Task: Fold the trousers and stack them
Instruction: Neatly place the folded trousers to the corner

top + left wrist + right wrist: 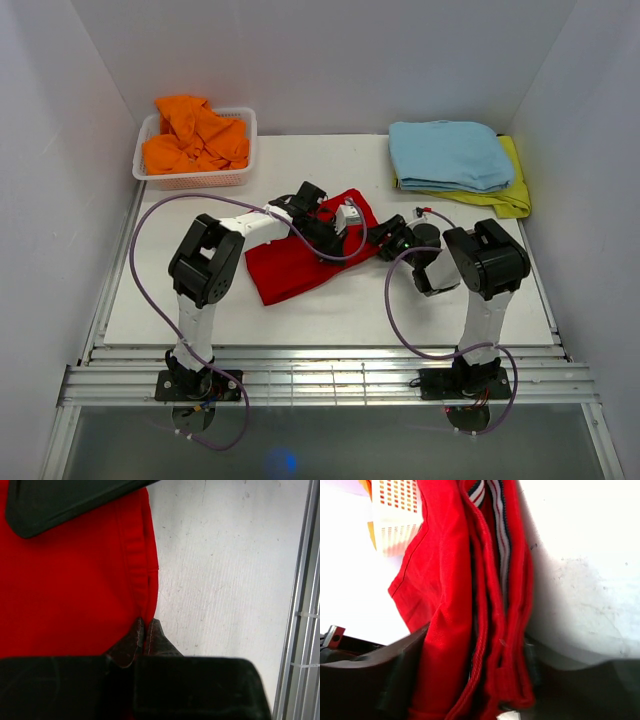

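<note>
The large bright red soft-fabric trousers (290,265) lie partly folded in the middle of the white bench (320,160). Their long axis runs on a slant, from a near-left end close to the left arm's elbow up to a far-right end between the two wrists. Both arms meet at that far-right end, and the rest of the cloth trails away from them toward the near left, flat on the bench.

The left pincer (146,628) is closed, its two dark fingertips (159,636) pressed together on the seamed edge of the red cloth, with bare bench just to one side. The right pincer (470,672) is closing around a thick bundle of several folded layers, among them a band with thin white and dark stripes (496,525), which fills the gap between its jaws. So the left arm holds the trousers and the right is about to, side by side, at the same end.

By my reading, the coming move turns on this: the held end is the far-right one and the loose length points near-left, so a fold would carry the grip back along the slanted axis over the free cloth. The folded light blue garment (450,155), on a yellow cloth (515,198), sits at the far right, well apart from the trousers and nearer the right arm. It looks the likely place to stack. The white plastic basket (195,182) of crumpled orange cloth (195,135) stands at the far left.
</note>
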Available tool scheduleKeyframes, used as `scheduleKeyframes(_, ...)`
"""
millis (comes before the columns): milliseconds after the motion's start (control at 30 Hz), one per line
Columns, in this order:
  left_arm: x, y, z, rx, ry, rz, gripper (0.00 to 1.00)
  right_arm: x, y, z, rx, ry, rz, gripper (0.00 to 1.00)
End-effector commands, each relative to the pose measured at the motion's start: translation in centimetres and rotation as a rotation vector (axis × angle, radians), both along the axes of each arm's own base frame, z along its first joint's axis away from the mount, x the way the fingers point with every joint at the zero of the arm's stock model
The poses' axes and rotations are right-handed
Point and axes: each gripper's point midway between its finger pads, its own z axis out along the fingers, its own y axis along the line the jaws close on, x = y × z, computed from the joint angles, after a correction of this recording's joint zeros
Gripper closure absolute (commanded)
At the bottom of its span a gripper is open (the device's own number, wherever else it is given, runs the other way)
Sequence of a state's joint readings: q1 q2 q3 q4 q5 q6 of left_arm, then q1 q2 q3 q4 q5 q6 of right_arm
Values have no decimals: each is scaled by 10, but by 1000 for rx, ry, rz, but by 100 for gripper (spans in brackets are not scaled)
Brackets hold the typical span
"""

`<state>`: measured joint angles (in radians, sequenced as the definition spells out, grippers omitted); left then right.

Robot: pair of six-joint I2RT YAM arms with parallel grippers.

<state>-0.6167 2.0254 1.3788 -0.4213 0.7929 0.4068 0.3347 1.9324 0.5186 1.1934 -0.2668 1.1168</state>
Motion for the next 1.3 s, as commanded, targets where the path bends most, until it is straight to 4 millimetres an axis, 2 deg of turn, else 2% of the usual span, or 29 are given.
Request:
scheduleKeyframes(0,-31,-6,14,-48,74,-83,100,16,14,32,30,-161,50,43)
scheduleKeyframes(100,-33,-4,18,-51,60,-87,100,14,13,34,5,-183,63,56)
scheduleKeyframes(133,-33,-3,19,-52,56,-87,100,12,12,33,-7,-185,62,70)
scheduleKeyframes(200,-33,-1,21,-42,51,-74,100,11,9,42,-19,-209,50,85)
scheduleKeyframes(233,-31,2,21,-27,45,-56,90,11,9,47,-17,-223,51,92)
scheduleKeyframes(300,-30,9,23,-15,51,-18,70,13,11,70,-5,-286,59,92)
scheduleKeyframes(333,-28,12,37,-36,29,-4,67,16,11,80,-7,-319,64,92)
scheduleKeyframes(367,-22,18,45,-48,16,23,64,21,13,102,1,-377,63,92)
scheduleKeyframes(400,-20,22,53,-52,16,51,57,25,12,109,-5,-396,54,92)
scheduleKeyframes(433,-19,28,67,-67,-9,70,54,29,12,116,-32,-433,54,92)
scheduleKeyframes(467,-11,36,73,-62,-28,106,52,36,15,136,-38,-497,60,92)
scheduleKeyframes(533,-4,47,84,-54,-60,163,46,47,15,145,-103,-565,68,92)
scheduleKeyframes(567,4,56,94,-41,-104,213,45,55,18,161,-116,-619,78,92)
scheduleKeyframes(600,8,61,98,-37,-119,236,44,61,16,164,-141,-642,75,92)
scheduleKeyframes(667,13,74,104,-16,-135,292,42,70,15,170,-230,-736,89,92)
scheduleKeyframes(700,16,81,103,8,-142,321,41,75,14,182,-262,-800,88,92)
scheduleKeyframes(733,16,86,103,19,-139,334,41,78,12,187,-291,-835,88,92)
scheduleKeyframes(767,15,93,99,43,-127,353,36,84,10,183,-333,-847,103,92)
scheduleKeyframes(800,14,99,100,52,-127,366,34,95,4,195,-348,-873,85,92)
scheduleKeyframes(867,7,112,99,81,-95,391,23,112,-8,205,-392,-905,74,92)
scheduleKeyframes(900,4,116,99,87,-88,396,22,112,-7,200,-403,-899,81,92)
scheduleKeyframes(933,1,121,98,97,-83,400,22,120,-16,211,-416,-917,63,92)
scheduleKeyframes(967,-2,128,97,111,-77,411,22,121,-17,212,-418,-919,83,92)
scheduleKeyframes(1033,-6,139,101,123,-93,430,21,124,-23,201,-424,-866,127,92)
scheduleKeyframes(1133,-14,150,109,140,-101,442,20,118,-27,167,-456,-768,234,92)
scheduleKeyframes(1200,-16,153,114,143,-99,455,20,124,-35,166,-530,-759,228,92)
scheduleKeyframes(1233,-17,155,119,137,-111,463,20,126,-39,159,-572,-735,244,92)
scheduleKeyframes(1267,-18,156,121,137,-111,466,20,137,-42,176,-589,-762,219,92)
